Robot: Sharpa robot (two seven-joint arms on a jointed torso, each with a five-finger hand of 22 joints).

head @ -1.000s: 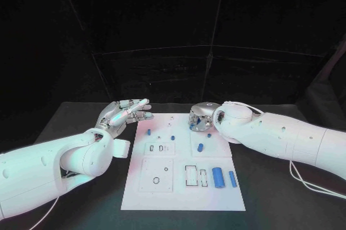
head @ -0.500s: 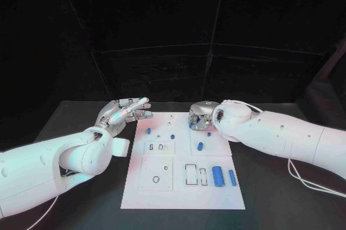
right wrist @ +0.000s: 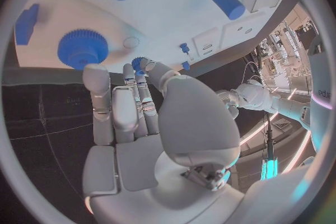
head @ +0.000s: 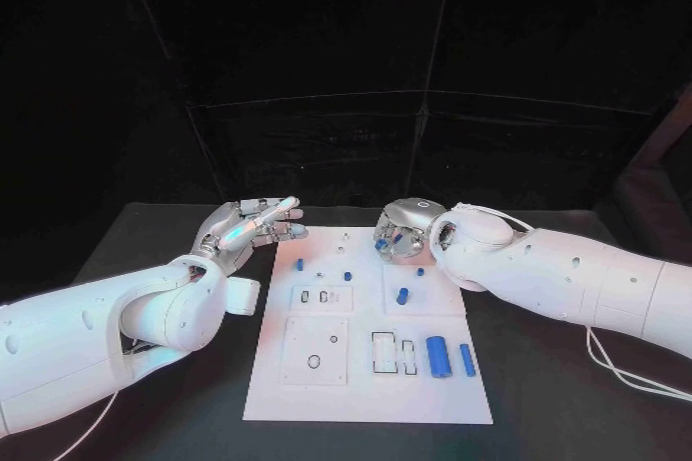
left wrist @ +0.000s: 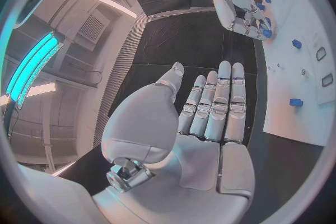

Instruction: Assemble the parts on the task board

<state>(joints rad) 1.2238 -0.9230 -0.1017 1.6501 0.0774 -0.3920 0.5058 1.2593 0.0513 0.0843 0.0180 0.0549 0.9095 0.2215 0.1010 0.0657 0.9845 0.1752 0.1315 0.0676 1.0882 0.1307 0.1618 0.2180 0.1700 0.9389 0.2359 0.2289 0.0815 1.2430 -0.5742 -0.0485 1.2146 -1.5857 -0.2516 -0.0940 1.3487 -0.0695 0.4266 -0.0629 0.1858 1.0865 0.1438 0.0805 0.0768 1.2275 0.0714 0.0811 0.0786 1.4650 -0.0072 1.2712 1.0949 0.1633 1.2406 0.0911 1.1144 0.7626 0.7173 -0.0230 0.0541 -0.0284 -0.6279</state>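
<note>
R hand (head: 401, 231) lifted slightly, pinching blue part (right wrist: 138, 63).

The left arm is extended from 8 o'clock toward the centre, forearm angled upward. The left hand (head: 254, 226) is held open, fingers straight and close together, nothing gripped. The right arm is brought in from 3 o'clock, wrist bent downward. The right hand (head: 400, 236) is curled, and a small blue part (right wrist: 137, 63) is pinched at its fingertips (right wrist: 143, 67).
</note>
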